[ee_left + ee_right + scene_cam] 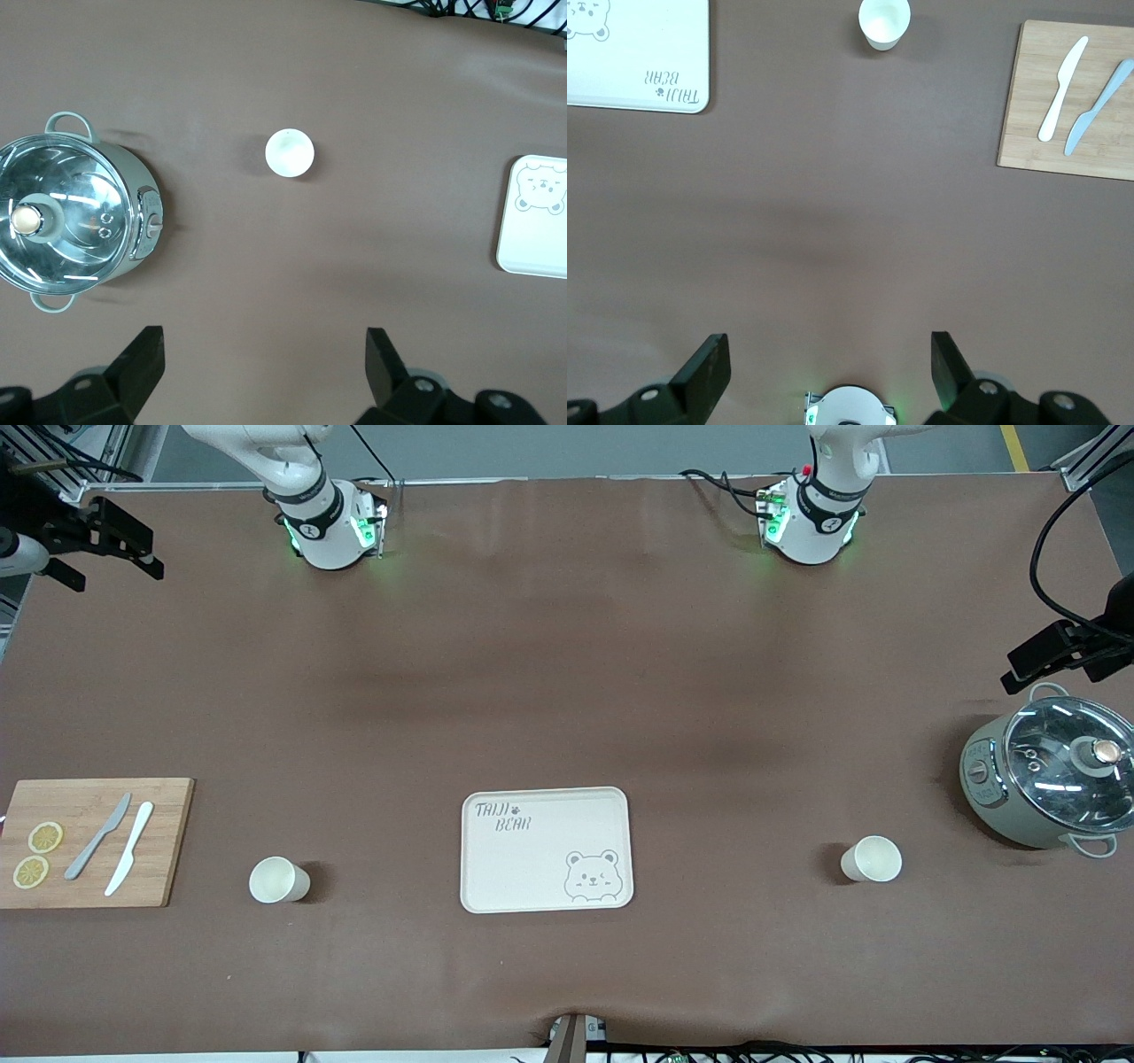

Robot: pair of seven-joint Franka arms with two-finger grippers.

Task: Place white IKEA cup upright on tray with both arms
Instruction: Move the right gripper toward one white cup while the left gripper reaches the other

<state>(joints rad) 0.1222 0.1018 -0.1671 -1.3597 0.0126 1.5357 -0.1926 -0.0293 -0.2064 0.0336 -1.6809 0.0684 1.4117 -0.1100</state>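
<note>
Cream tray [546, 850] empty mid-table, between two upright white cups [279, 880] [872, 859] | your left tool [266, 372] released, high over the table by the pot [1050, 772] | right tool [831, 372] released, high near its base | both parked clear, nothing gripped.

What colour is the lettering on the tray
Grey "TAIJI BEAR" lettering on the cream tray, clearest in the front view.

high front overview, two downward wrist views sharing tray [547, 850]
</note>
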